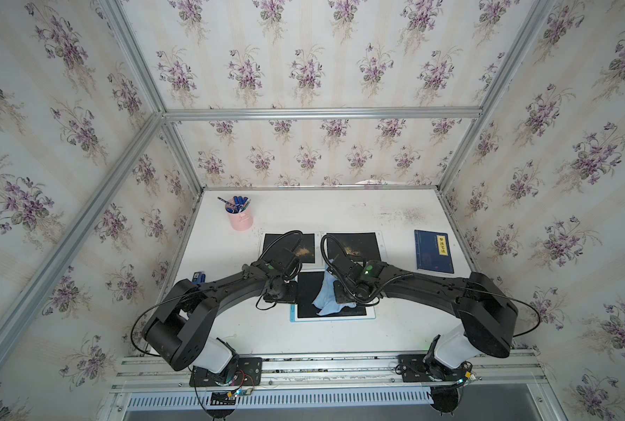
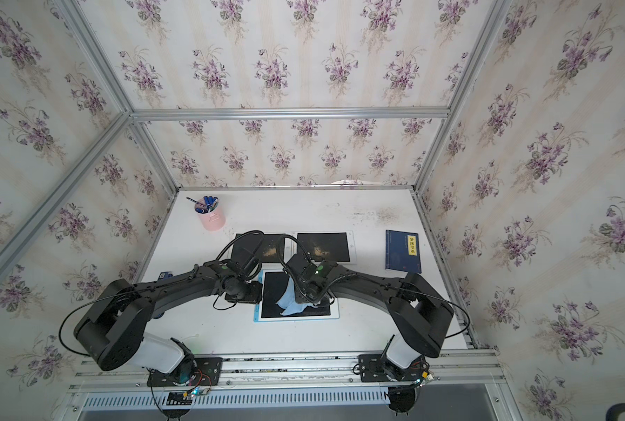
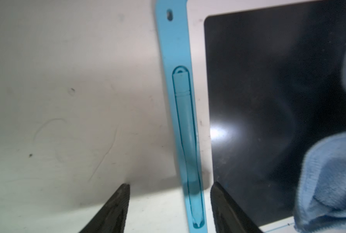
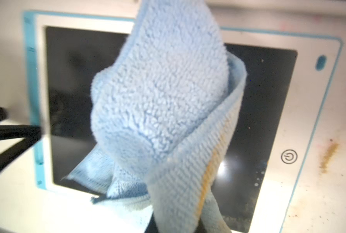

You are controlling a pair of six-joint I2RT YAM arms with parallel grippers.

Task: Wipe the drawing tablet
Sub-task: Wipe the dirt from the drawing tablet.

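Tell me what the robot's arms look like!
The left arm and right arm are chunky and black, with white shells near the base. Each wrist has a little green light and looping black cables. The left arm's fingers are dark and ribbed.

**Top views:** bright, even, diffuse light. Shadows faint. White table (image 1: 395, 328) close to washed out. Wide-angle bend: frame bars (image 1: 322, 113) splay toward 10 and 2 o'clock, and wallpaper (image 1: 67, 218) is stretched at 3 and 9 o'clock.

**Left wrist view:** dimmer, grey cast. Broad soft shadow on the table. Small white glare spot on the tablet (image 3: 269, 90) screen. Cloth (image 3: 329, 181) out of focus.

**Right wrist view:** cloth pile sharp mid-frame, its nearest fold blurred. Tablet rim overexposed. Second glare spot beside the cloth.
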